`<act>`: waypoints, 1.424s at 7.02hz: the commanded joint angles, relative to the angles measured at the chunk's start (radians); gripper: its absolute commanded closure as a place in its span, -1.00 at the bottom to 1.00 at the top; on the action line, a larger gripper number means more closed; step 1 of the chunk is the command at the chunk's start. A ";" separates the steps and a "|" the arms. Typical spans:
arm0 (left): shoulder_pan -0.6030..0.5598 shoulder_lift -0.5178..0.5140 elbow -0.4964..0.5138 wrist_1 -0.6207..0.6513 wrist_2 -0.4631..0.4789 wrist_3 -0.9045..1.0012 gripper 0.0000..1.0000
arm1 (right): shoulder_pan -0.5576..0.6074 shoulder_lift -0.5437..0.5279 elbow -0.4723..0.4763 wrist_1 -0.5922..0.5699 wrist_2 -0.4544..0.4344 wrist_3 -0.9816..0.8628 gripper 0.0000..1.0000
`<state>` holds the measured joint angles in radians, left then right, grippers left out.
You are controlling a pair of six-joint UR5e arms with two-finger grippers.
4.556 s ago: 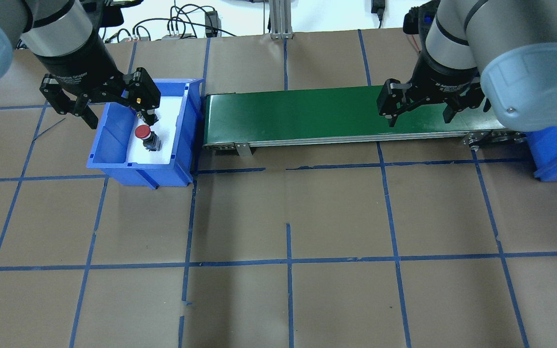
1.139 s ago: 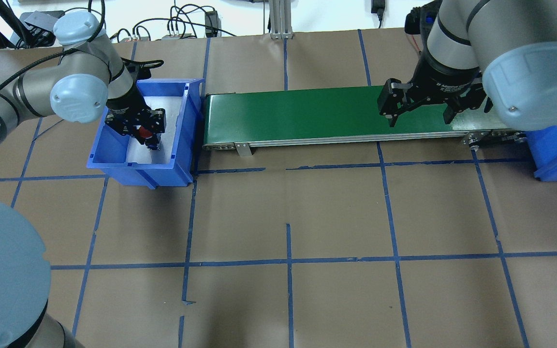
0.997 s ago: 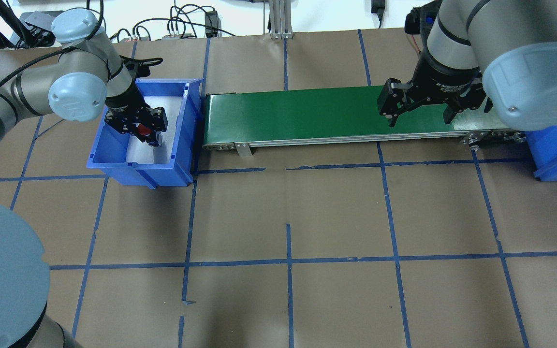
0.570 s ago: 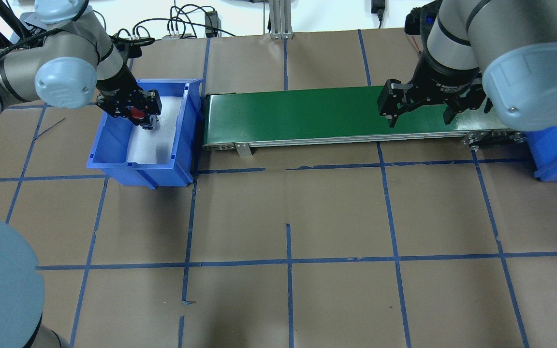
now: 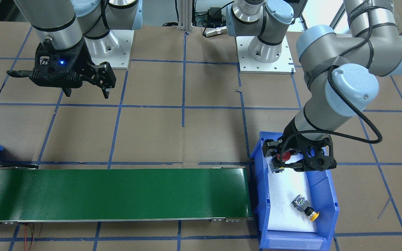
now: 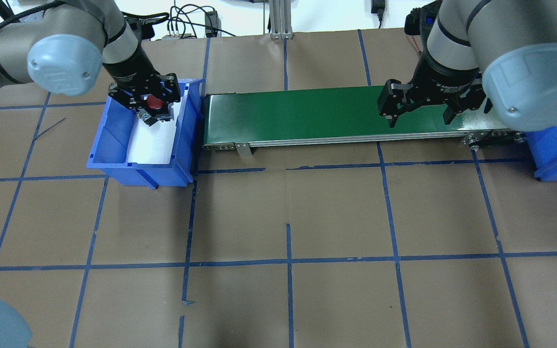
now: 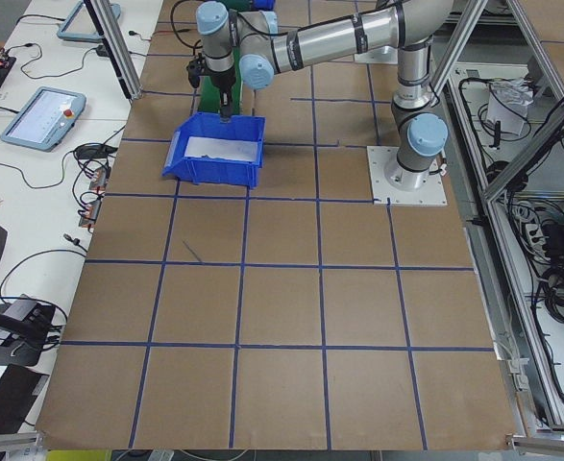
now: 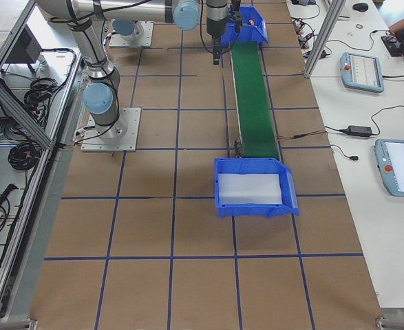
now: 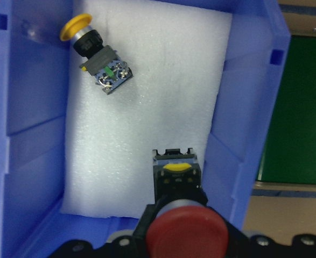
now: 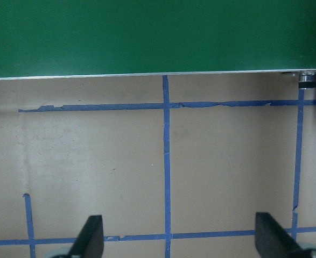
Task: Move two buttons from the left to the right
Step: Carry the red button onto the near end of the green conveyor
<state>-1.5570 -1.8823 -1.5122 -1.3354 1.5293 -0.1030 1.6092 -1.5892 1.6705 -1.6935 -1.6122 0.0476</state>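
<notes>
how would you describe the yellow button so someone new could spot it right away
Find the green conveyor belt; the blue bin at its end on the robot's left holds white foam. The yellow button lies on its side on that foam. Its yellow cap sets it apart from the red button, which the left gripper holds in its jaws.

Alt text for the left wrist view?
A red mushroom-cap push-button, gripped by the left gripper, sits bottom centre over the white foam lining a blue bin. A yellow-cap push-button lies on its side on the foam, upper left; a green conveyor belt shows beyond the bin's right wall.
</notes>
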 commanded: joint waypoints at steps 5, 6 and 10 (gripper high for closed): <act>-0.184 -0.170 0.160 0.030 -0.011 -0.139 0.47 | 0.000 0.002 0.000 -0.002 0.002 -0.002 -1.00; -0.184 -0.202 0.202 0.021 -0.009 -0.139 0.47 | 0.000 0.000 0.000 -0.002 0.002 -0.002 -1.00; -0.176 -0.250 0.207 0.028 0.005 -0.138 0.45 | 0.000 -0.002 0.003 -0.003 0.003 0.001 -1.00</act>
<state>-1.7368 -2.1136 -1.3040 -1.3111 1.5318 -0.2415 1.6079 -1.5891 1.6724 -1.6944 -1.6152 0.0438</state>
